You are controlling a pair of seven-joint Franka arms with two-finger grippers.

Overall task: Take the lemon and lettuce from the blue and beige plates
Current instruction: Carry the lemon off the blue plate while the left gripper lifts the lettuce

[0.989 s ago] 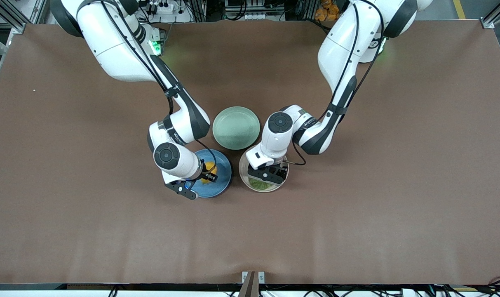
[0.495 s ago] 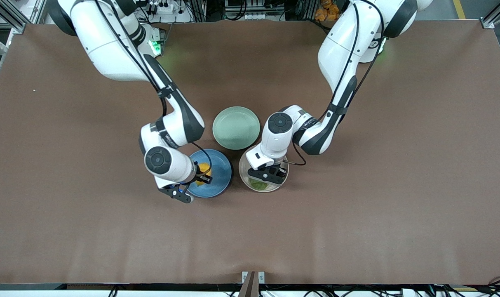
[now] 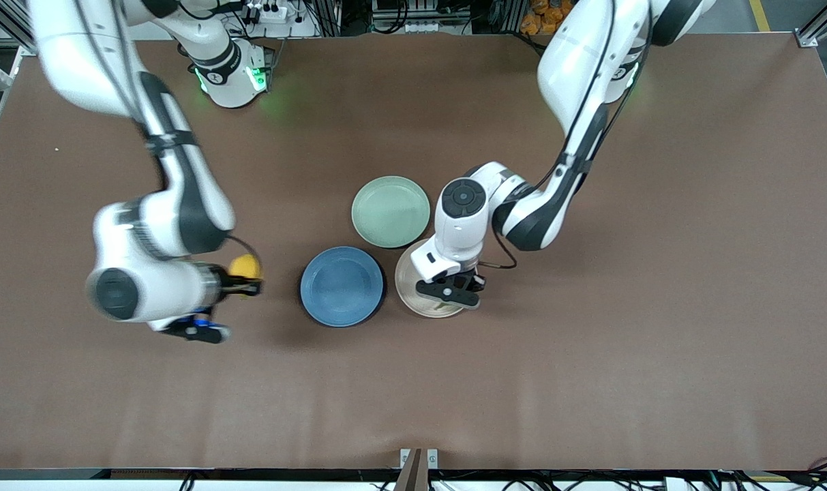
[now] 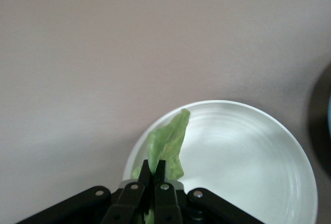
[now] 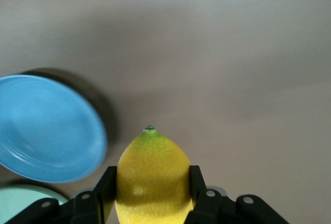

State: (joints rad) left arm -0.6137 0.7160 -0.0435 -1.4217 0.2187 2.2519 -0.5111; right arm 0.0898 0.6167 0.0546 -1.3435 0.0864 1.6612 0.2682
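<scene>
The yellow lemon (image 3: 245, 264) (image 5: 152, 172) hangs over bare table, toward the right arm's end from the blue plate (image 3: 343, 286) (image 5: 46, 131). My right gripper (image 3: 247, 278) (image 5: 152, 185) is shut on it, one finger on each side. The blue plate has nothing on it. Over the beige plate (image 3: 413, 300) (image 4: 248, 157) my left gripper (image 3: 454, 290) (image 4: 153, 166) is shut on the lettuce (image 4: 170, 141), pinching an edge of the crinkled green leaf, which hangs above the plate. In the front view the left hand hides the lettuce.
A pale mint-green plate (image 3: 391, 211) (image 5: 23, 203) sits just farther from the front camera than the blue and beige plates, between them. The brown table (image 3: 590, 354) spreads wide around the three plates.
My right arm carried the lemon off the blue plate and swung it toward its own end of the table. My left gripper shut on the lettuce and lifted it.
</scene>
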